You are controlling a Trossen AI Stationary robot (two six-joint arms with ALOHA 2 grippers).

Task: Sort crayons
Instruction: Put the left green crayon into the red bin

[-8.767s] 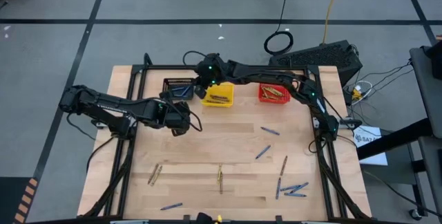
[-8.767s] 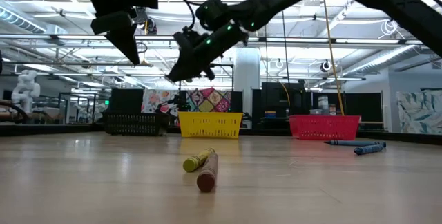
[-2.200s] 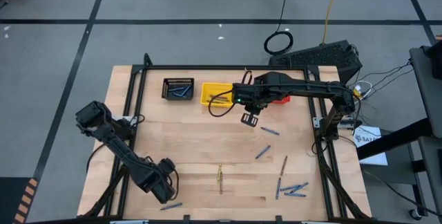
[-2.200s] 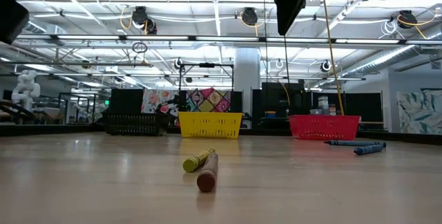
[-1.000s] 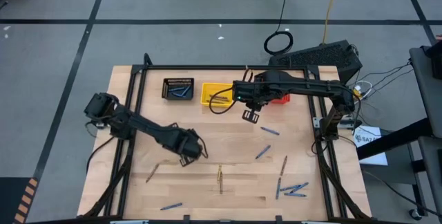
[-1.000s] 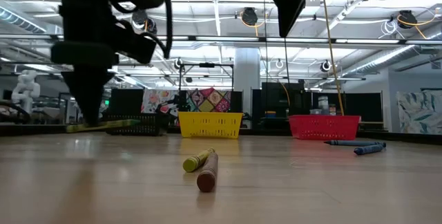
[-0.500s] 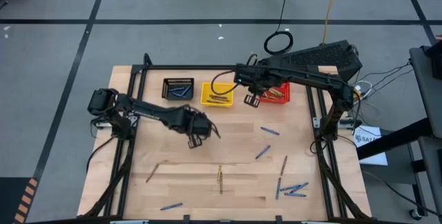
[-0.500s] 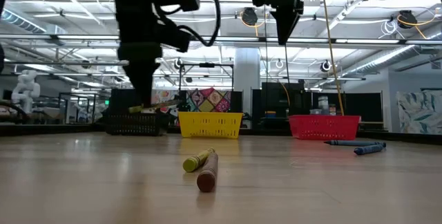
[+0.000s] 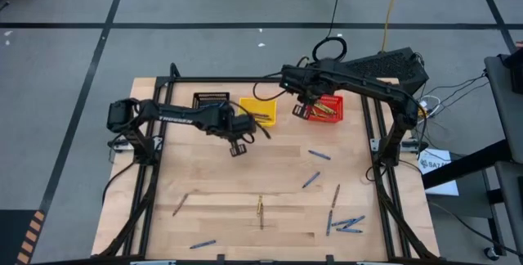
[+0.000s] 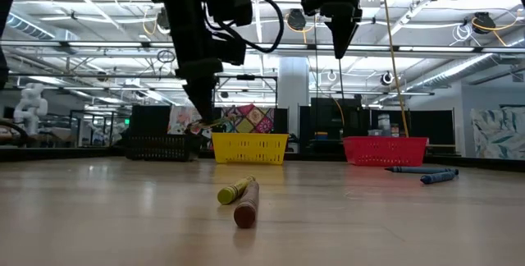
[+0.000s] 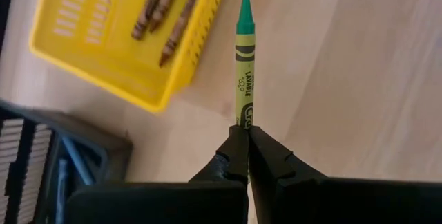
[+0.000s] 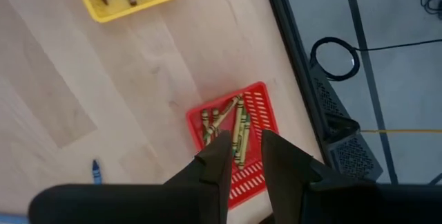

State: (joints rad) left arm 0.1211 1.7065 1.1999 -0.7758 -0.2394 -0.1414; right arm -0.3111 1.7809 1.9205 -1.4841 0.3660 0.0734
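My left gripper [image 11: 246, 128] is shut on a yellow-green crayon [image 11: 245, 65] with a green tip. It hangs over the table just near of the yellow basket [image 9: 260, 111], as the high view [image 9: 239, 144] and the low view [image 10: 201, 110] also show. The yellow basket [image 11: 110, 37] holds brown crayons. My right gripper [image 12: 245, 137] hovers high over the red basket [image 12: 259, 113] with a gap between its fingers and nothing in it. The red basket holds several olive crayons [image 12: 239, 124]. Loose crayons lie on the table, among them blue ones [image 9: 319, 155] and olive ones [image 9: 261, 210]. My left gripper pinches the crayon's middle between its two fingertips. The fingers come from above, slanting down. The rest of the crayon sticks out beyond the fingertips, green tip away from them. It is lifted clear of the table.
A black basket [image 9: 211, 101] stands left of the yellow one at the far edge. More loose crayons lie at the near right [image 9: 347, 224], near left [image 9: 181, 205] and near edge [image 9: 203, 244]. Two lie close to the low camera [image 10: 239, 196].
My left gripper has carried the crayon from the table's middle toward the far edge and a little right, up to the yellow basket, rising slightly and rolling its wrist. My right gripper has moved toward the far edge and now stands over the red basket.
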